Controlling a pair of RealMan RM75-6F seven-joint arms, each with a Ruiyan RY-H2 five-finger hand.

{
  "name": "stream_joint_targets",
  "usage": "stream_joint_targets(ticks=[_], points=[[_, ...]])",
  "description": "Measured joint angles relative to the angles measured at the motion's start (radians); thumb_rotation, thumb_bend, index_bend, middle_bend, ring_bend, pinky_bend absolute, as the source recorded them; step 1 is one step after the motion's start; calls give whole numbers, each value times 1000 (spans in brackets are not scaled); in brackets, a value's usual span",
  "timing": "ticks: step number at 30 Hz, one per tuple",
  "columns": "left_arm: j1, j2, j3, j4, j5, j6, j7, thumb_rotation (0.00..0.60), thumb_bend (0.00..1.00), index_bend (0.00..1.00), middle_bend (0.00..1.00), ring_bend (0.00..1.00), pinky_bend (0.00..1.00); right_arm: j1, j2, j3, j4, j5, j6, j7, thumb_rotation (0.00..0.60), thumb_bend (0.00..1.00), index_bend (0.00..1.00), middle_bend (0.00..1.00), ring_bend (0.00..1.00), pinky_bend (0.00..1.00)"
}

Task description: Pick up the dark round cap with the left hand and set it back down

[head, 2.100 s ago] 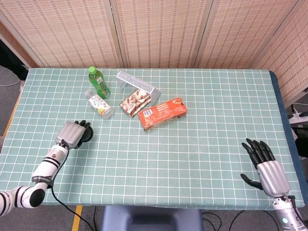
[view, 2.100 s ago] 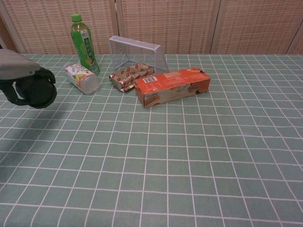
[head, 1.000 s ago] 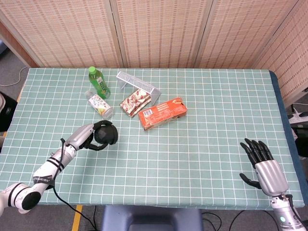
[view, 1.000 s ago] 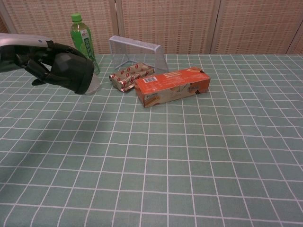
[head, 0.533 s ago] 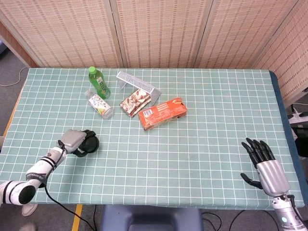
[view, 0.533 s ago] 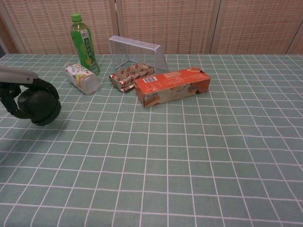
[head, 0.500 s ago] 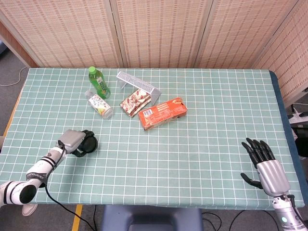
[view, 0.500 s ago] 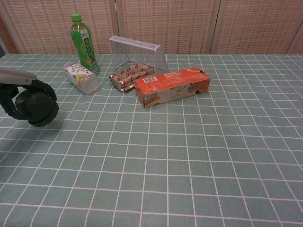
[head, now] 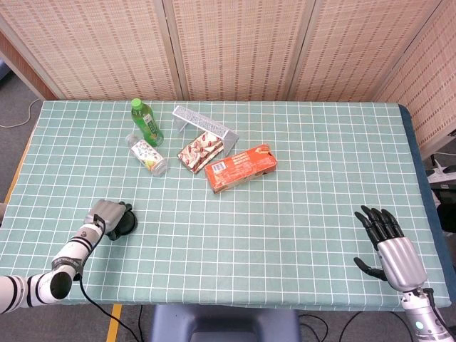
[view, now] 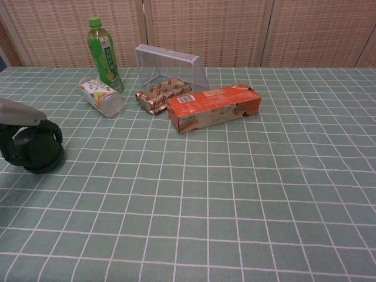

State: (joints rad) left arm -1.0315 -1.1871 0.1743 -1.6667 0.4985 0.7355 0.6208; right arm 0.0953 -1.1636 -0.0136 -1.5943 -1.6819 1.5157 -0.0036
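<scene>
Left hand (head: 107,212) lies low at the near left part of the checked table (head: 285,214), its dark fingers (view: 54,130) curled around the dark round cap (view: 36,151), which it holds from above. The cap sits under and just beyond the palm, its base at or on the cloth, well apart from the bottles and boxes farther back. Right hand (head: 390,242) rests at the near right corner, fingers spread and holding nothing.
</scene>
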Motion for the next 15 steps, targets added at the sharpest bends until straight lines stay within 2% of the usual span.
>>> stream_joint_targets(ticks=[8, 12, 15], points=[[30, -40, 5, 35, 75, 18, -21, 600, 431, 47, 57, 108, 240, -1, 1, 1, -2, 0, 5, 3, 600, 124, 0, 0, 0, 0], [38, -63, 8, 52, 92, 28, -18, 600, 421, 0, 0, 8, 161, -2, 3, 1, -1, -1, 8, 5, 600, 124, 0, 0, 0, 0], [45, -72, 7, 59, 108, 39, -18, 600, 409, 0, 0, 0, 134, -2, 3, 2, 0, -1, 8, 7, 600, 124, 0, 0, 0, 0]])
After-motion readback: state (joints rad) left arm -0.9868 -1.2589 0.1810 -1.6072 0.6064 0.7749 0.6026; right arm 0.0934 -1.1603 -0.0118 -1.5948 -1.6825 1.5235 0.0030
